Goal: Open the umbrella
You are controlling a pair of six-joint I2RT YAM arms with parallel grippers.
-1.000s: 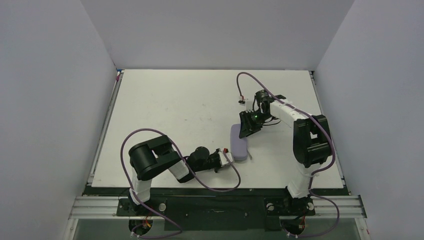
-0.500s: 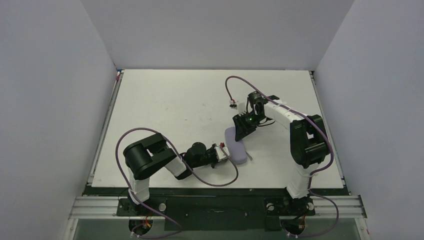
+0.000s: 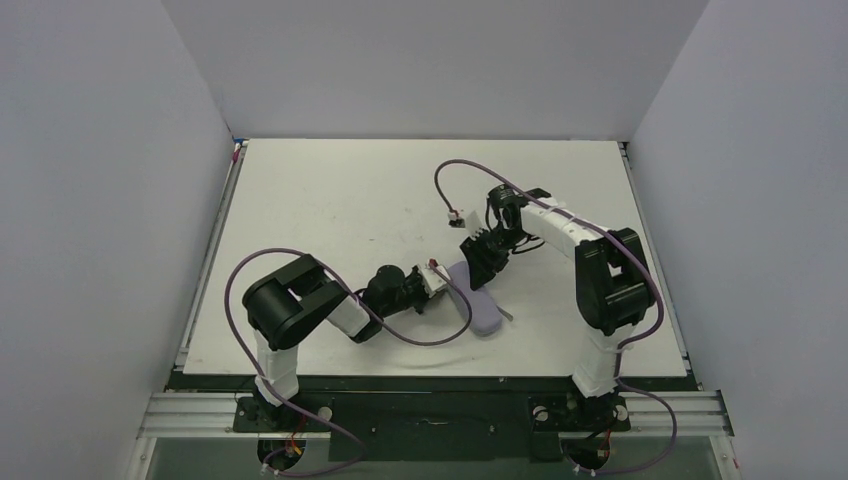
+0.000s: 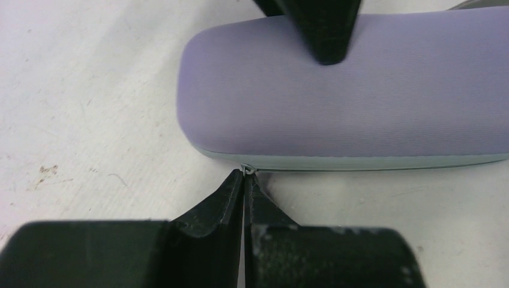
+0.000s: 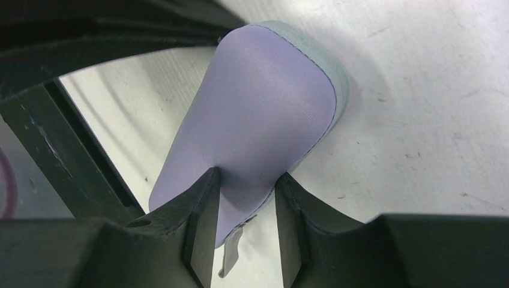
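The umbrella is not in view. A lavender oval hard case (image 3: 482, 303) lies on the white table; it also shows in the left wrist view (image 4: 360, 102) and the right wrist view (image 5: 264, 114). My left gripper (image 3: 443, 284) is shut at the case's left side, its tips (image 4: 245, 175) pinching the small metal zipper pull (image 4: 246, 169) at the grey zip seam. My right gripper (image 3: 479, 264) straddles the case's far end (image 5: 246, 198), both fingers pressing into its fabric. A grey strap (image 5: 231, 255) hangs below the case.
The white table (image 3: 330, 210) is walled in grey on three sides. Purple cables loop over both arms. The right arm's finger (image 4: 327, 30) shows at the top of the left wrist view.
My left gripper has travelled from the case's near end up along its left side. My right gripper has shifted left, and the case has swung to a slant.
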